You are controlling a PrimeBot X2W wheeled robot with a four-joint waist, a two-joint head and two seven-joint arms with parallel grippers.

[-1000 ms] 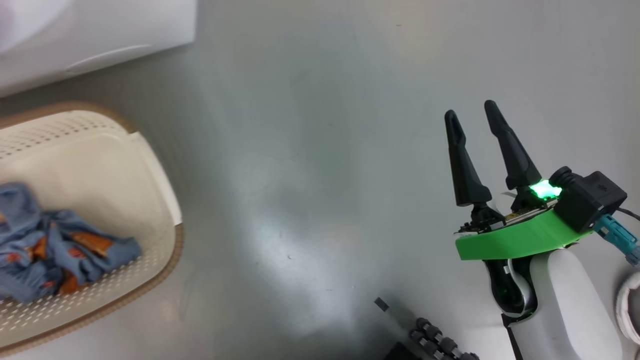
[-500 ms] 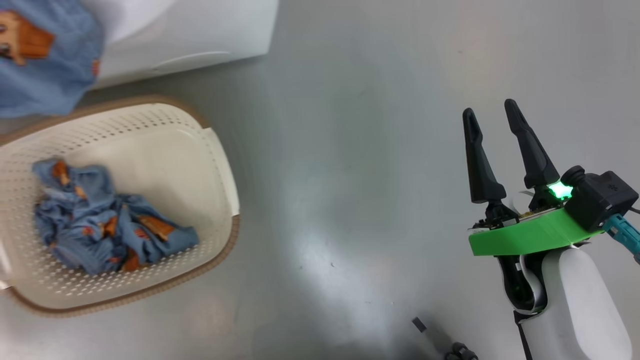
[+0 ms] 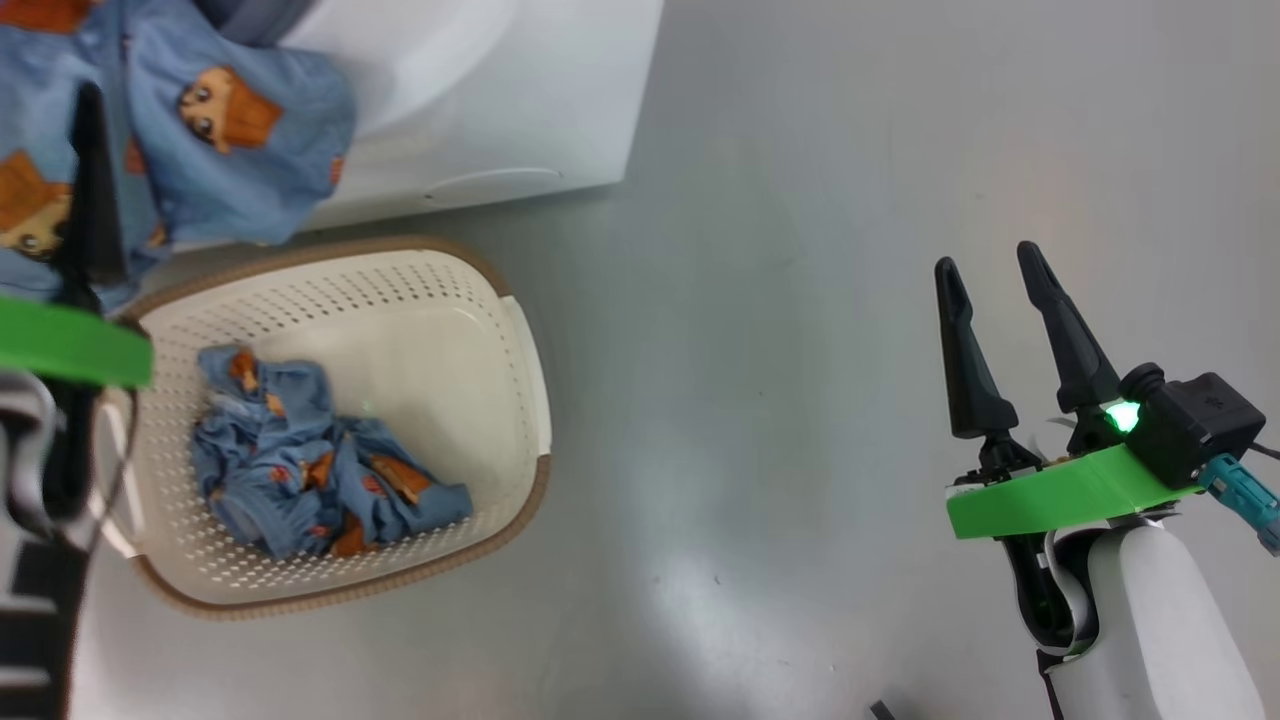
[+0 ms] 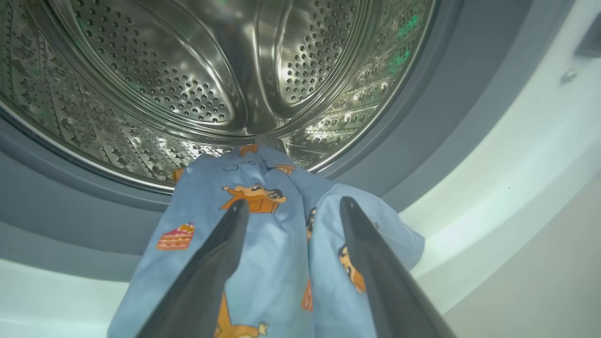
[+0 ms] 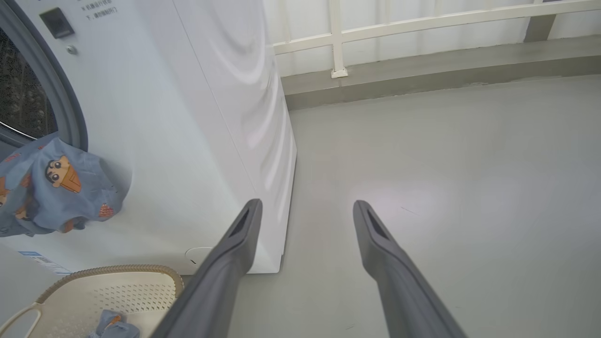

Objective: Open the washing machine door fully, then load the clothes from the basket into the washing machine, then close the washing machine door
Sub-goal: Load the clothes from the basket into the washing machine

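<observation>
A white railing (image 5: pixel 335 37) stands at the back. Just under the railing runs a low grey kerb (image 5: pixel 422 70). In front of the railing lies a smooth grey floor (image 5: pixel 469 141) with a pale light patch (image 5: pixel 399 197).

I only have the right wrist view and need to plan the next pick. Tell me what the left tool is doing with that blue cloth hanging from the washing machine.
Observer: The left tool is open, its fingers spread in front of the blue cartoon-print garment.
Operator: Report how far in it is.
Observer: Only its top edge reaches the steel drum; the rest drapes out over the grey gasket.
Operator: Count what's in the basket.
Observer: One crumpled blue bundle lies in the cream basket.
</observation>
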